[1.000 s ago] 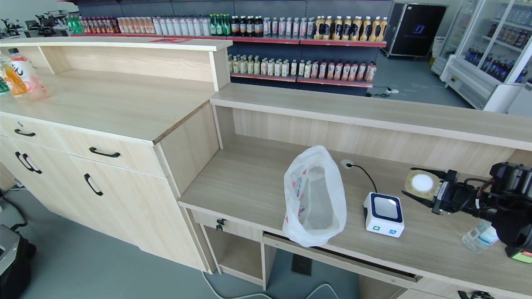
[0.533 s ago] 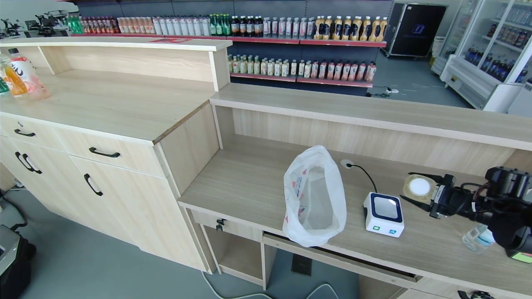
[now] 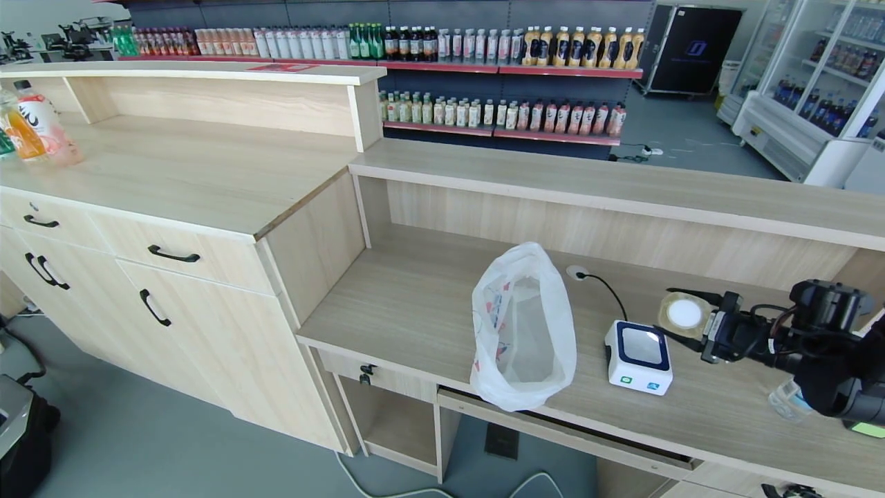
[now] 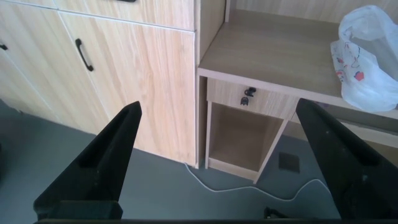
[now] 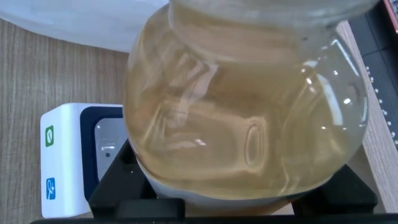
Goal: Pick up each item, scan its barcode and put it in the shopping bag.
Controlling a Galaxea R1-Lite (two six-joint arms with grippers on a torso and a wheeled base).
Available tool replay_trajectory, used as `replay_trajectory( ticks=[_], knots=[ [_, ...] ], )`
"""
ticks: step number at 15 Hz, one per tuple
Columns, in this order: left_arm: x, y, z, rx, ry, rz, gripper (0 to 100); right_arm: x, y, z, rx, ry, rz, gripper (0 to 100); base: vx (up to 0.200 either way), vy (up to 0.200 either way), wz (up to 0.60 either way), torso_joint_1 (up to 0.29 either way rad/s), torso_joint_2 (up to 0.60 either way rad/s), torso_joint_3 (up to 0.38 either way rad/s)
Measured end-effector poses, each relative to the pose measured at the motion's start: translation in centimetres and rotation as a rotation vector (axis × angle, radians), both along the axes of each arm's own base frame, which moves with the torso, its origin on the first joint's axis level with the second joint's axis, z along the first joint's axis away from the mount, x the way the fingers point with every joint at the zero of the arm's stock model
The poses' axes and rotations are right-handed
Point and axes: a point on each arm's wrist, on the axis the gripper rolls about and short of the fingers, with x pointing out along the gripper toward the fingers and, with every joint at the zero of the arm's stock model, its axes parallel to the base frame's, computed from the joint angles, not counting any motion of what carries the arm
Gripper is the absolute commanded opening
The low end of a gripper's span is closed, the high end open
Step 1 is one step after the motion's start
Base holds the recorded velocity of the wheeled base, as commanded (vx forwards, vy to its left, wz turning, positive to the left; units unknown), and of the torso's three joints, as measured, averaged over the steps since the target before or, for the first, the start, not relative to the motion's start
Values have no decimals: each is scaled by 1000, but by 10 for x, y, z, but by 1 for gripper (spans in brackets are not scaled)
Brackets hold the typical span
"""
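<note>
My right gripper (image 3: 681,312) is shut on a bottle (image 3: 684,315) of amber drink with a white cap. It holds the bottle upright just right of the white barcode scanner (image 3: 639,356) on the lower counter. In the right wrist view the bottle (image 5: 249,124) hangs close over the scanner (image 5: 74,155). The white plastic shopping bag (image 3: 523,325) stands open left of the scanner. My left gripper (image 4: 217,162) is open and empty, low beside the counter, with the bag (image 4: 367,59) farther off.
A clear water bottle (image 3: 788,400) lies on the counter under my right arm. The scanner's black cable (image 3: 608,290) runs to a hole behind it. Drink bottles (image 3: 34,124) stand on the higher counter at far left. Stocked shelves (image 3: 484,69) line the back.
My right gripper has carried the bottle leftwards, closer to the scanner. The bag and the scanner have not moved.
</note>
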Motion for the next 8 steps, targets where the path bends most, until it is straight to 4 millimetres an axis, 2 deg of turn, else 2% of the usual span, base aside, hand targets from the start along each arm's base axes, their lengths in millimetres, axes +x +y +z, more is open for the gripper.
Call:
replay_trajectory(
  ticks=[8],
  knots=[
    [0, 0, 0, 0, 0, 0, 100, 12, 4, -9, 3, 1, 19, 0, 0, 0, 0, 0, 0, 0]
  ],
)
